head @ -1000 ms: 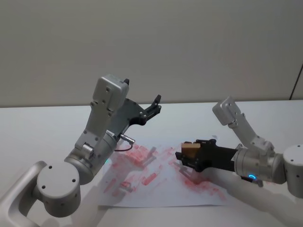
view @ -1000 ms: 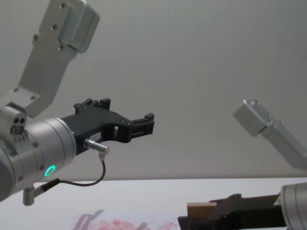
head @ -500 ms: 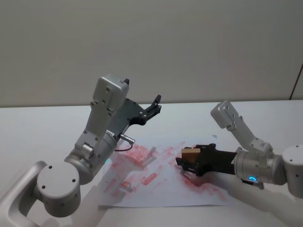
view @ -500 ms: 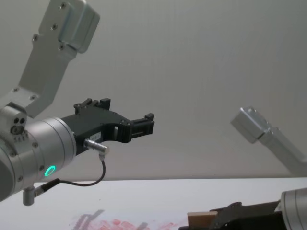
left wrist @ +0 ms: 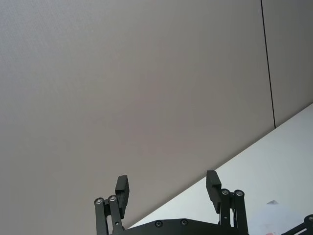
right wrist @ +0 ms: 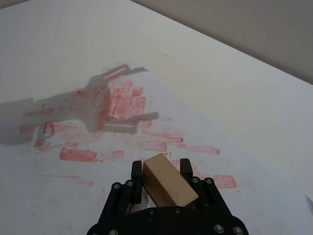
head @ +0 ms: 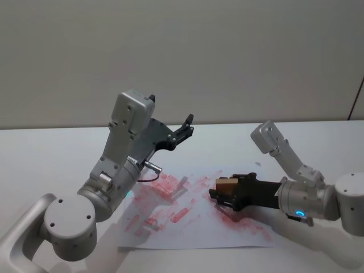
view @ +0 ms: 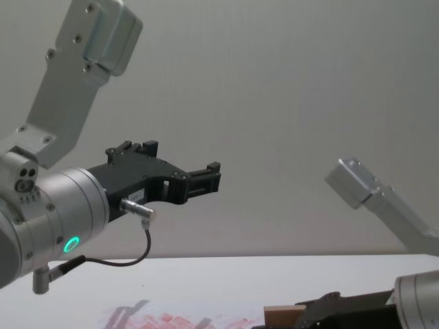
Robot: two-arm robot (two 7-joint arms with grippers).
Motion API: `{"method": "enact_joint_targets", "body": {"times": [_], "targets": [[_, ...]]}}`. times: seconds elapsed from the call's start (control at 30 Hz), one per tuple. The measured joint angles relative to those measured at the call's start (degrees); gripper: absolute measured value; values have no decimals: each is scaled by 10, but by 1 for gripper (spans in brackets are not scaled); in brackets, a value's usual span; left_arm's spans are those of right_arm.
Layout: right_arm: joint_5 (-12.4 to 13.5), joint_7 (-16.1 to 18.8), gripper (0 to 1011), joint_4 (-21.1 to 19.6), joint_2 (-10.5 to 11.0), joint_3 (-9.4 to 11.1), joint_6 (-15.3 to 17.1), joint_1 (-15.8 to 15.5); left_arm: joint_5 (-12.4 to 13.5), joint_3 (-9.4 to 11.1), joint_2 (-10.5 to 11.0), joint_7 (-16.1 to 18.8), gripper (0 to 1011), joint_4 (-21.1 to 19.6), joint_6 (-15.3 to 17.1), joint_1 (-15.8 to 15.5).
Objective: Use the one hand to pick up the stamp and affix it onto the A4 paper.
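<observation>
My right pincer grips one wooden stamp over one red-smudged A4 paper; my left pincer, raised, gapes wide, empty.

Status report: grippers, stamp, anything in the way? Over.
Right gripper shut on the stamp, low over the A4 paper, contact unclear. Left gripper open, raised aside. Nothing blocking.

Silver-grey arms, black screw-studded left gripper and right gripper, thin dark cable, seemingly blue-green wrist lights.
</observation>
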Motion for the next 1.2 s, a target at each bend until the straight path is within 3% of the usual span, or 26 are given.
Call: {"method": "enact_joint_targets", "body": {"times": [0.9, 1.2], "targets": [[-12, 27, 450, 32, -3, -11, 5, 20, 0, 0, 0, 0, 1001, 0, 0, 0], [-15, 22, 450, 30, -2, -15, -4, 20, 0, 0, 0, 0, 1001, 0, 0, 0]]}}
